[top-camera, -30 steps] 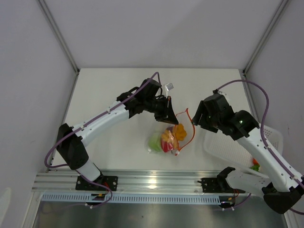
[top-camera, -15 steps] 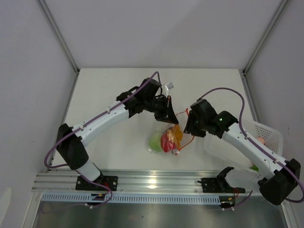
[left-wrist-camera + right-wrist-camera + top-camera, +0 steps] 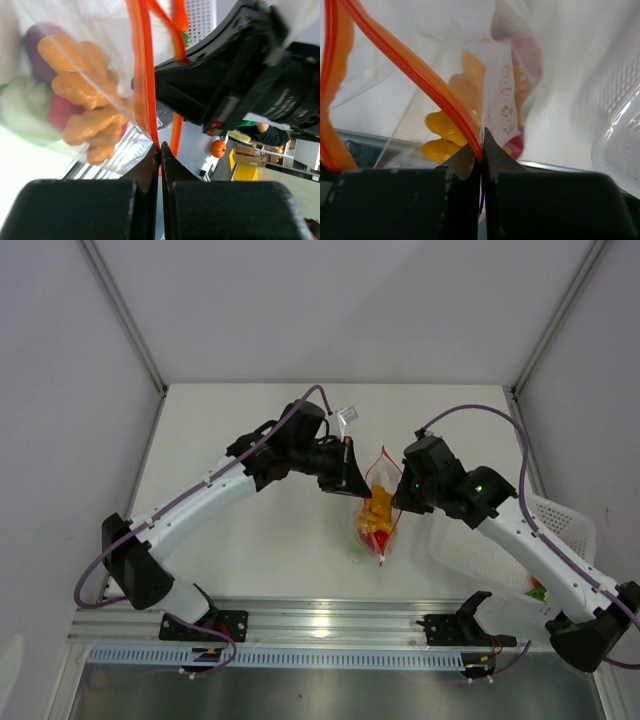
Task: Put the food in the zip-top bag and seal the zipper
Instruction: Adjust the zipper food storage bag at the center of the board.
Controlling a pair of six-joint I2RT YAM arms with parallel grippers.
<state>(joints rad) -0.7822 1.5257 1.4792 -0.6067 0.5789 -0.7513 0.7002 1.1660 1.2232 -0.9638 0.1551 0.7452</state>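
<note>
Both arms meet over the middle of the white surface (image 3: 250, 540), with the zip-top bag (image 3: 374, 532) slung between them. The left hand (image 3: 352, 483) is clenched on the zipper (image 3: 386, 458). From its wrist camera the left hand (image 3: 160, 150) has its two black fingertips pressed together, with the red-orange zipper (image 3: 142, 75) running straight down into the pinch. The right hand (image 3: 402, 496) is clamped on the same strip from the other side. Its own view shows the right hand (image 3: 482, 137) squeezing the zipper (image 3: 420, 75) where the strip meets the clear plastic of the zip-top bag (image 3: 502, 95).

The mouth is not sealed: in both wrist views the strip splits into two separate orange lines that bow apart.

The food sits inside the bag, bunched low. The orange-yellow lumpy piece (image 3: 378, 508) is uppermost, clear in the left wrist view (image 3: 80, 70) and yellow behind the plastic in the right one (image 3: 445, 135). Under it lie the red pepper (image 3: 372, 540) and the green round fruit (image 3: 357, 542) — pale green through the film (image 3: 25, 107). Whether the bag's bottom touches the surface cannot be told.

To the right stands a white perforated basket (image 3: 570, 525), just beside the right forearm, apart from the bag.
</note>
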